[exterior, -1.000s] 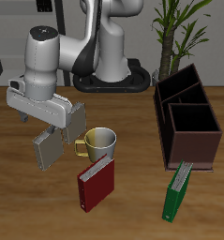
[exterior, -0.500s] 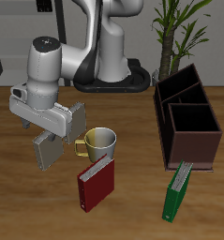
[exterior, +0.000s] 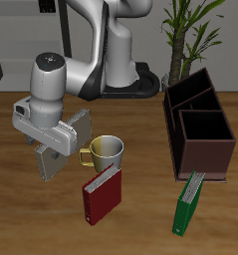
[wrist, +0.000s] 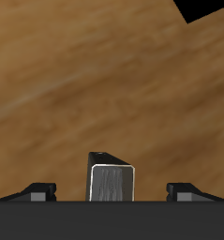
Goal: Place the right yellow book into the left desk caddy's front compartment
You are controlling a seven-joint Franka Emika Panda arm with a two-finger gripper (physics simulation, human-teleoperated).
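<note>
We have the gripper (exterior: 54, 151) down over the right yellow book (exterior: 49, 159), which stands on the table (exterior: 140, 219) beside the mug (exterior: 107, 151). In our wrist view the fingers (wrist: 40, 190) sit wide, apart from the book's edge between them. The left desk caddy (exterior: 198, 125) stands well apart, its front compartment (exterior: 206, 127) open-topped. We can read no writing.
</note>
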